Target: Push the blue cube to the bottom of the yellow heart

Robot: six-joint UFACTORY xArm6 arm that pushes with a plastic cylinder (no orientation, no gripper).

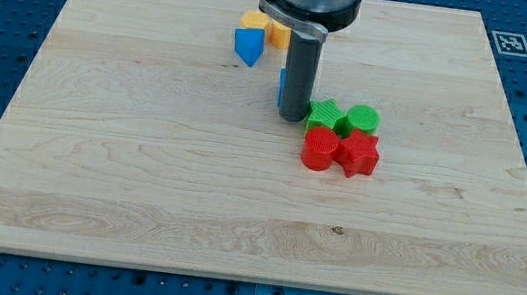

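Looking at it now, my tip (292,118) sits touching the blue cube (280,87), mostly hidden behind the rod's left edge. No gripper here, just the rod. The yellow heart (278,30) is farther back, beside a blue wedge-like block (248,45), so the push isn't done.

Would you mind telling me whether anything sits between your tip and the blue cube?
Nothing visible does. My tip stands right beside the blue cube, which peeks out from behind the rod on the view's left. The green and red blocks lie on the other side.
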